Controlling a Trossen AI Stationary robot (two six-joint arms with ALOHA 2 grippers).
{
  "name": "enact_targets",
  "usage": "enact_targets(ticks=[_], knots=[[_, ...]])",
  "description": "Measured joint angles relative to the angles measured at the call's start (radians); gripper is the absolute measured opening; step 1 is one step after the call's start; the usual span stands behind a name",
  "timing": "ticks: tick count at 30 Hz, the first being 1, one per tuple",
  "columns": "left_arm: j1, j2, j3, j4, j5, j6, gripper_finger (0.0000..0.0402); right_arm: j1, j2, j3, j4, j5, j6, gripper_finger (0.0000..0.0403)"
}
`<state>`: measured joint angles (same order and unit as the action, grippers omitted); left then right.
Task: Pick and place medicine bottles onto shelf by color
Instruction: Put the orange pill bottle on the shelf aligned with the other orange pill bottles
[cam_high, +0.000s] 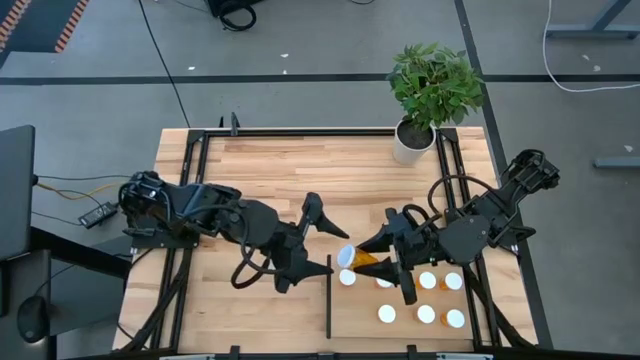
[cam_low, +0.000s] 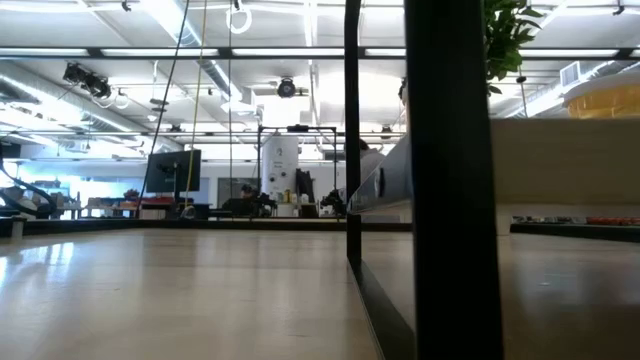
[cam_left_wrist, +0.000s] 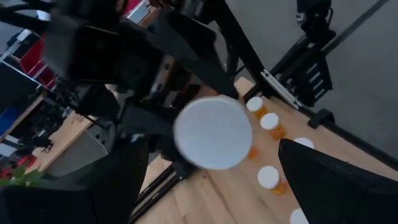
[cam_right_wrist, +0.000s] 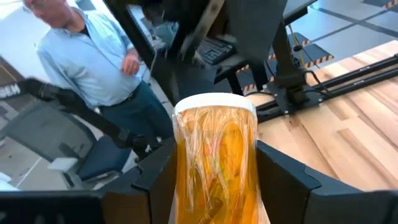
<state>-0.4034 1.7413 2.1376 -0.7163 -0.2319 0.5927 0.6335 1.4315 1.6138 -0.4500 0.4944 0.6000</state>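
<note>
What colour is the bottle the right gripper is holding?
Orange, with a white cap: the bottle shows best in the right wrist view.

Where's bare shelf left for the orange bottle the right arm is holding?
The right gripper holds the orange bottle over the shelf's far-left corner. Free: the strip beside the black divider, below the lone bottle. Crowded: the bottle cluster under the right arm. Left gripper hovers open outside the divider.
</note>
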Motion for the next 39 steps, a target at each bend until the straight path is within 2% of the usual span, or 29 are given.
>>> enact_targets(ticks=[10,16,33,39], knots=[[0.007,0.038,0.002,0.057,-0.021,0.066,0.0364,-0.025,-0.006,0.0,0.028,-0.022,0.002,0.02],[0.009,0.045,0.0,0.059,-0.026,0.048,0.0357,-0.024,-0.006,0.0,0.028,-0.025,0.002,0.02],[0.007,0.046,0.0,0.074,-0.025,-0.01,0.023,-0.024,-0.005,0.0,0.001,-0.028,0.001,0.02],[0.007,0.046,0.0,0.072,-0.025,-0.01,0.0225,-0.024,-0.005,0.0,-0.013,-0.028,0.002,0.02]])
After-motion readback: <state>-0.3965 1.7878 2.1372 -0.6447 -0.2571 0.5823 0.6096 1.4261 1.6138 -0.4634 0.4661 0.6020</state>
